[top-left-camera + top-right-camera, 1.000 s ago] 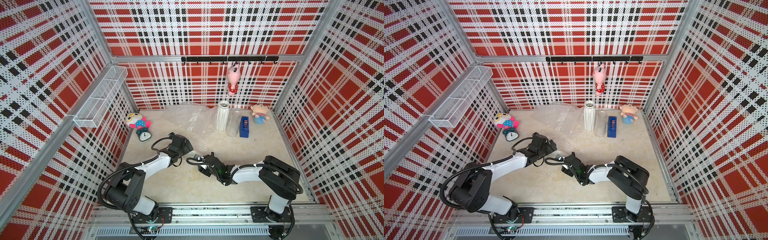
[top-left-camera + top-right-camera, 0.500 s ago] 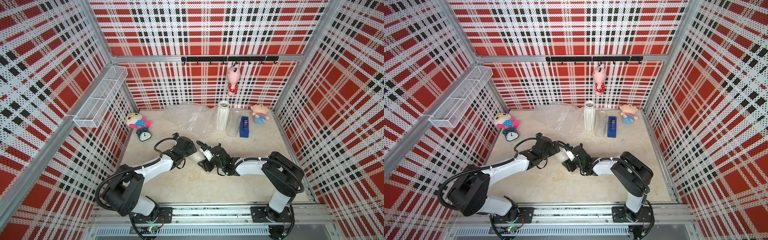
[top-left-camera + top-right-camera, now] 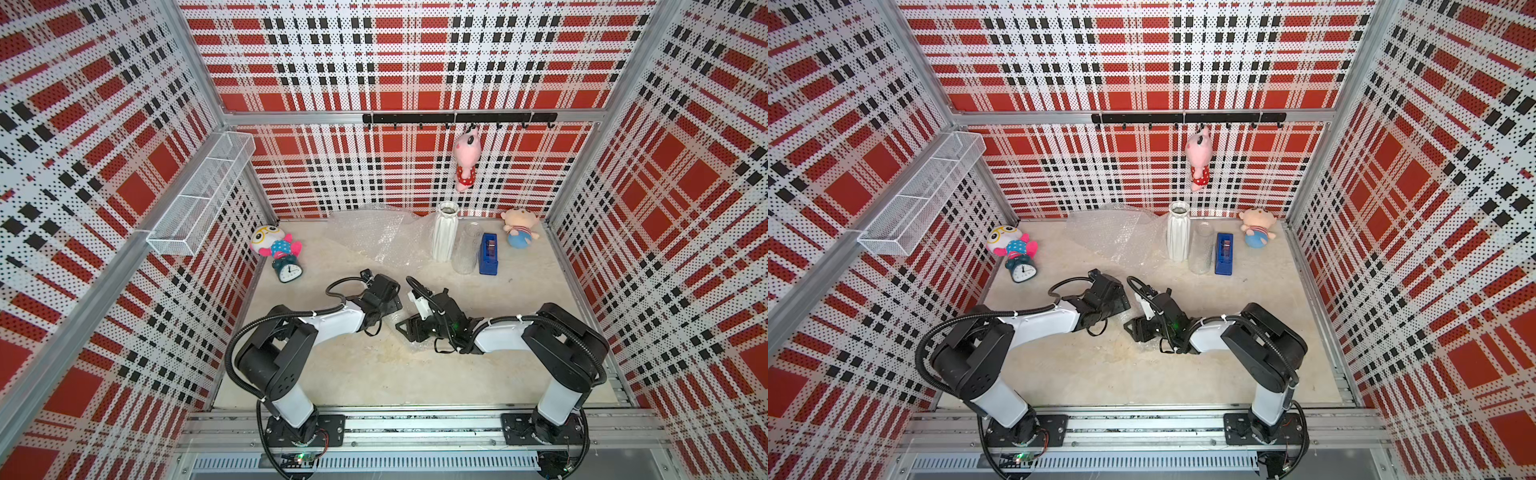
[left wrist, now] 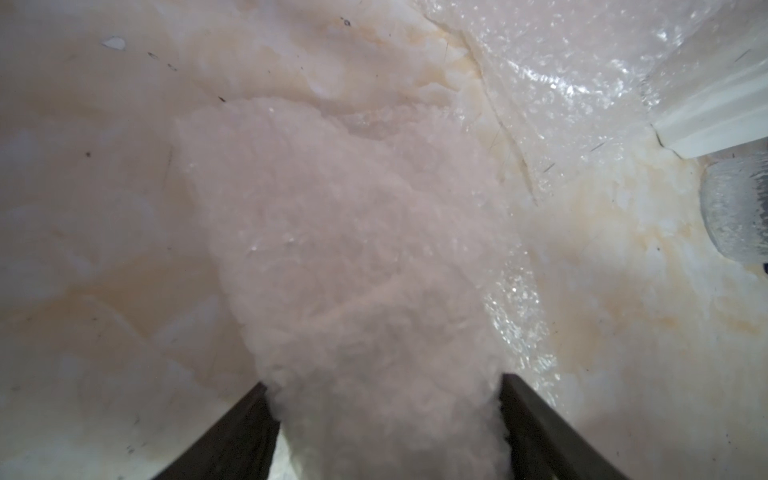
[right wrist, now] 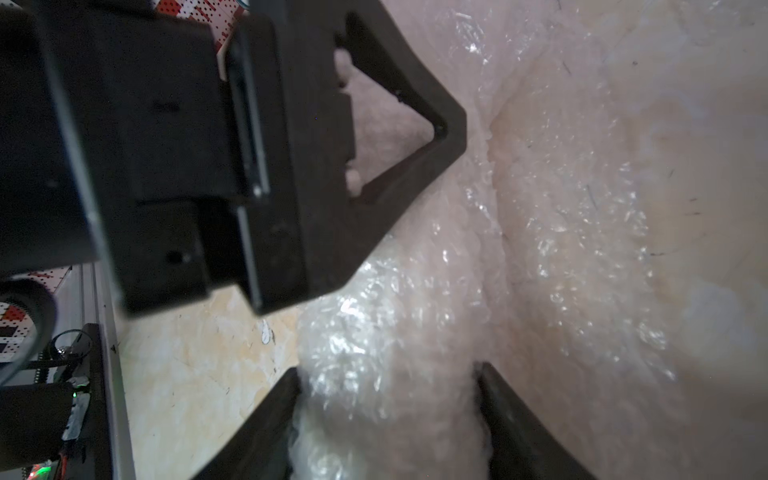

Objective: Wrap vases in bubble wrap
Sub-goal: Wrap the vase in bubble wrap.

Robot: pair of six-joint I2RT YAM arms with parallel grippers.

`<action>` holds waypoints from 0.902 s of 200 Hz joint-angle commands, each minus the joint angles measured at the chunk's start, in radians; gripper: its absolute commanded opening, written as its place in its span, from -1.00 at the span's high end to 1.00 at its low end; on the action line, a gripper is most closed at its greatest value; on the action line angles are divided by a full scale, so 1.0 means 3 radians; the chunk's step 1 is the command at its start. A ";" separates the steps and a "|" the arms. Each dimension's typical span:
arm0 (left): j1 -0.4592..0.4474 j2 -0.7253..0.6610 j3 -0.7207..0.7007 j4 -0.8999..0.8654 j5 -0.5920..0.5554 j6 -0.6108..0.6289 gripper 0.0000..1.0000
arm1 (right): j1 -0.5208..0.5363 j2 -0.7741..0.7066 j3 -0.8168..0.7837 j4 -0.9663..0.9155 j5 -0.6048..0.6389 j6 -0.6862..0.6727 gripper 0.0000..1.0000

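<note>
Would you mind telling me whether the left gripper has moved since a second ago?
Yes. In both top views the left gripper has shifted away from the alarm clock, toward the right of the picture.

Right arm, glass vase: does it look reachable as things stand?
Not right away, probably: the right gripper holds the bundle. Otherwise likely yes: bare table lies between it and the glass vase, though the white vase and dispenser stand close on either side.
</note>
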 commanded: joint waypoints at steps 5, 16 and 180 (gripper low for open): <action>-0.0018 0.0146 0.0016 -0.0149 -0.0068 0.0070 -0.56 | -0.0009 -0.0141 0.0002 -0.0190 0.0150 -0.0070 -0.51; -0.0023 0.0165 0.0020 -0.0147 -0.0076 0.0070 -0.53 | -0.0014 -0.0234 0.0001 -0.0253 0.0178 -0.0160 -0.59; -0.0305 0.0411 0.0222 -0.0272 -0.0322 0.0356 -0.40 | -0.0630 -0.0046 0.0196 -0.0544 -0.0034 0.0064 -0.07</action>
